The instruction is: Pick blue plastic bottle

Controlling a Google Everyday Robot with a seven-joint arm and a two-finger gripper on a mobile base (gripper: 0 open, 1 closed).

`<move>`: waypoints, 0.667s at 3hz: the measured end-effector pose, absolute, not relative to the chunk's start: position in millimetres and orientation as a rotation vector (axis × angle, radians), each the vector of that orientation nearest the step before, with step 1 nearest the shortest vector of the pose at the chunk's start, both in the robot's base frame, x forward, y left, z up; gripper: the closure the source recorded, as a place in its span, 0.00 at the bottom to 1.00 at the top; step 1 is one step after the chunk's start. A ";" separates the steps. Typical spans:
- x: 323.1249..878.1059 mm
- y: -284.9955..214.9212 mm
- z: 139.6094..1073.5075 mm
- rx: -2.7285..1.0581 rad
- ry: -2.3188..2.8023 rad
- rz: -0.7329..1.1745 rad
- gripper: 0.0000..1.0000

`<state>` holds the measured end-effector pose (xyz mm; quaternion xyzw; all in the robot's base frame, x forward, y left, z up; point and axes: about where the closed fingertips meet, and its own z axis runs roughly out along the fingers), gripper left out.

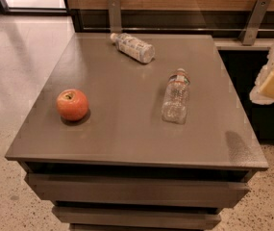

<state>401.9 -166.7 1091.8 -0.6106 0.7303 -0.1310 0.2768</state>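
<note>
1. The blue plastic bottle is small, wrapped in a white and pale-blue printed label, with a white cap.
2. It lies on its side near the far edge of the grey table, at about 12 o'clock from the tabletop's centre. Its cap points toward 10 o'clock and its base toward 4 o'clock.
3. Whether anything is inside it cannot be told, because the label covers its body.
4. A clear ribbed bottle also lies on its side, at about 3 o'clock from the centre and well apart from the blue one. Its neck points toward 12 o'clock, and its contents cannot be made out.
5. A red-orange apple sits stem-up at about 9 o'clock, well apart from both bottles.
6. The gripper shows as a pale, cream-and-white shape at the picture's right edge. It is past the table's right side at about 3 o'clock, off the tabletop and touching neither bottle. Whether it is released or clenched cannot be told.
7. Below the tabletop, 2 drawer-like fronts are stacked; what they hold is hidden.
</note>
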 end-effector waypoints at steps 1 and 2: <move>434.8 -162.4 1090.9 -1.546 1.980 -0.319 0.00; 487.8 -167.8 1077.3 -1.398 2.021 -0.266 0.00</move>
